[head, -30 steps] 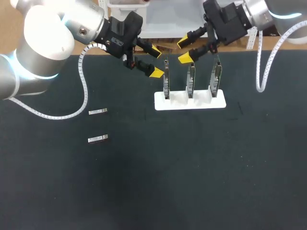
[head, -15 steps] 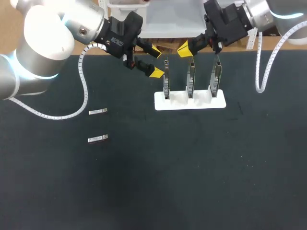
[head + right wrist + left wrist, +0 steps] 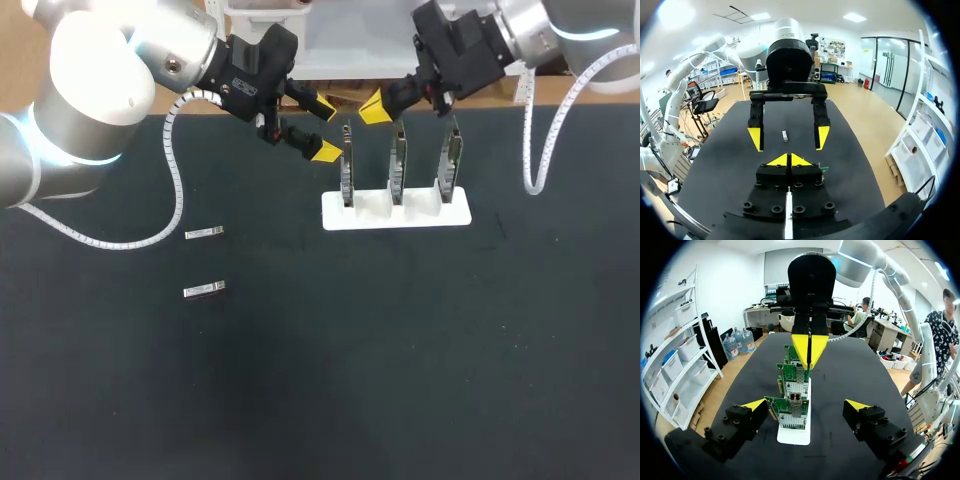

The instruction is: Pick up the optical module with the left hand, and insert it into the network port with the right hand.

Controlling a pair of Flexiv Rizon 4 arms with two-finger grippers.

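Two optical modules (image 3: 204, 233) (image 3: 204, 290) lie on desk (image 3: 400, 350); left jaws apart beside network cards (image 3: 398, 165); right jaws together, empty.

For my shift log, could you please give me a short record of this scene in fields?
left hand: open, empty, beside the leftmost card
right hand: shut, empty, by the cards' tops
optical modules: two, flat on the table, away from both hands
network cards: three, upright in the white stand
progress: no module picked up yet
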